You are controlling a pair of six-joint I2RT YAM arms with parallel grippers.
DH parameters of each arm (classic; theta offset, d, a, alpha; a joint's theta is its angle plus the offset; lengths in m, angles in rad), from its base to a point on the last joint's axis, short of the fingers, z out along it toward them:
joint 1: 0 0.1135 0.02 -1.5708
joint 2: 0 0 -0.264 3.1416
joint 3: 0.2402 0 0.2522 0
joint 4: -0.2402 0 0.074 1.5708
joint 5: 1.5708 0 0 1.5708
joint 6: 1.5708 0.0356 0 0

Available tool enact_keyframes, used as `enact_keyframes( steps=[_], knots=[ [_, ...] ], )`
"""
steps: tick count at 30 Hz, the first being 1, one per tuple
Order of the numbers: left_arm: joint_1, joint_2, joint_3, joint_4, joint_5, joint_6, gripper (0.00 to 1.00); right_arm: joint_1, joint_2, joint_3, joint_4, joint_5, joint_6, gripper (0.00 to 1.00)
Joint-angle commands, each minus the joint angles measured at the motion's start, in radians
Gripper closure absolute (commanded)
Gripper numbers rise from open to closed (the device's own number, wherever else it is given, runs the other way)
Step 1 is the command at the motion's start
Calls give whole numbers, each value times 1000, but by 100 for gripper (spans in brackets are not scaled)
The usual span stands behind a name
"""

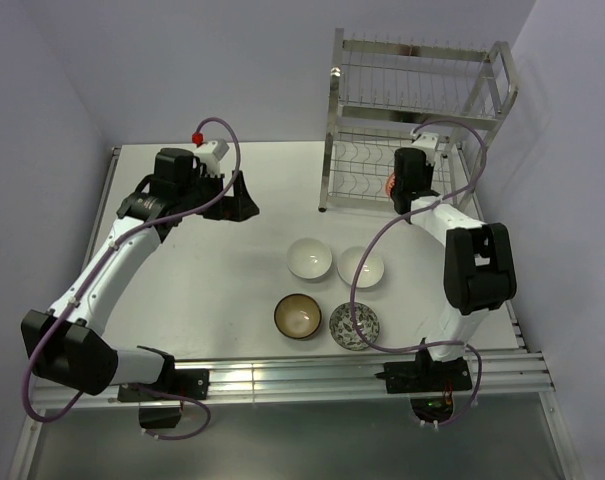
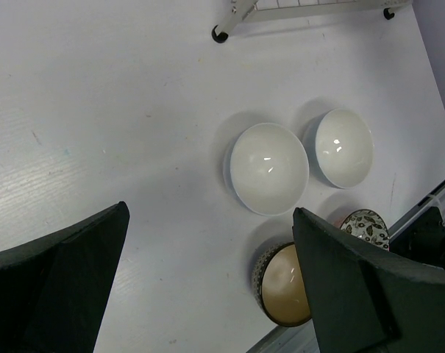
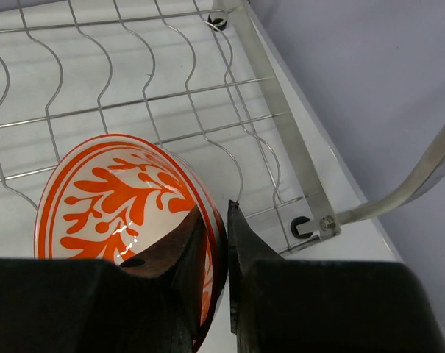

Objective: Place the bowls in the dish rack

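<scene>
Right wrist cam shows the right gripper (image 3: 216, 220) pinching the rim of the orange-red patterned bowl (image 3: 104, 198), one finger inside and one outside, jaws nearly together on it. The bowl is tipped up on edge over the curved wires of the dish rack (image 3: 281, 125), lower tier, near the frame's end. I can't tell if it touches the wires. From the top view, the other four sit on the table (image 1: 212, 290) in front of the rack: a plain white bowl (image 1: 309, 258) beside a second white bowl (image 1: 362, 267), with the dark brown bowl (image 1: 297, 316) and the grey-white patterned bowl (image 1: 354, 326) just nearer the arms. The left gripper (image 1: 237, 200) hovers left of the rack, jaws wide, holding nothing.
</scene>
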Motion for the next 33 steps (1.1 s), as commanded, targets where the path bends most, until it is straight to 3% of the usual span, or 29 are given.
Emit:
enact_keyframes(
  steps=[1,23,33],
  knots=[
    [7,5,2,38,23,17,0,-11,3,18,176,34,-39,100],
    [13,29,-7,59,26,22,1,-11,147,62,486,109,-339,100],
    [13,36,-16,61,12,37,0,-31,219,130,552,135,-444,100]
  ],
)
